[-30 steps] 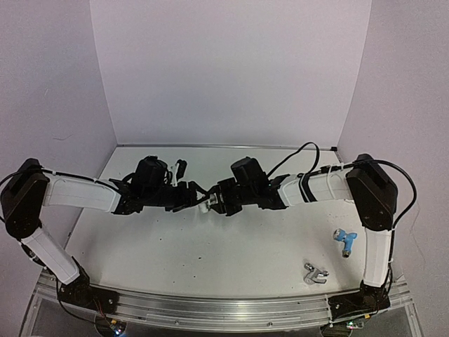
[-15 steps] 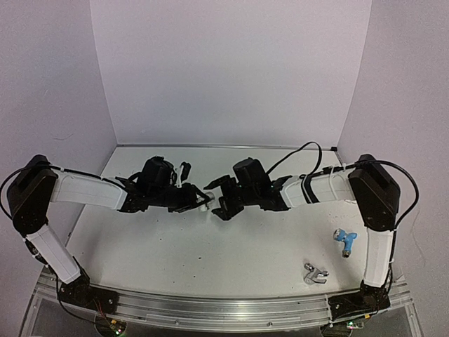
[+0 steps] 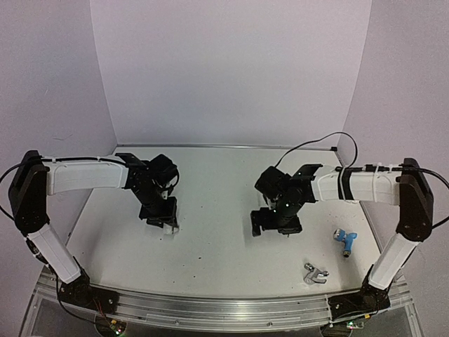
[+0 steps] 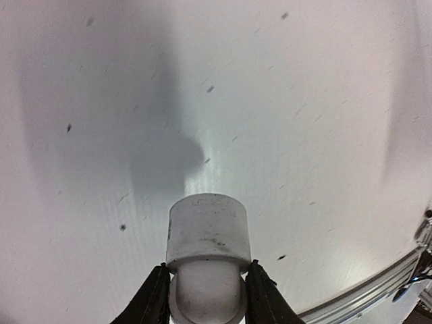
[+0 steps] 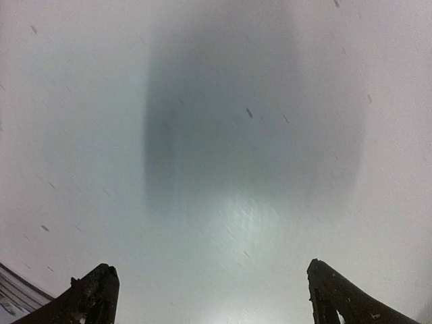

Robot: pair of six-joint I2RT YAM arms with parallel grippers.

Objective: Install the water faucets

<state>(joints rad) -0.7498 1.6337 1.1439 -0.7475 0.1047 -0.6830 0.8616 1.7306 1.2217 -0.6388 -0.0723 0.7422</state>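
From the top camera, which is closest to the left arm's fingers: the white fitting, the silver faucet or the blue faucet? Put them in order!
1. white fitting: gripped between the left fingers.
2. silver faucet: lying front right.
3. blue faucet: farther right, beside the right arm.

Soft, even overhead light, broad blurred shadows on the surface (image 5: 270,67) in both wrist views, pale glare patches, soft focus, bowed edges.
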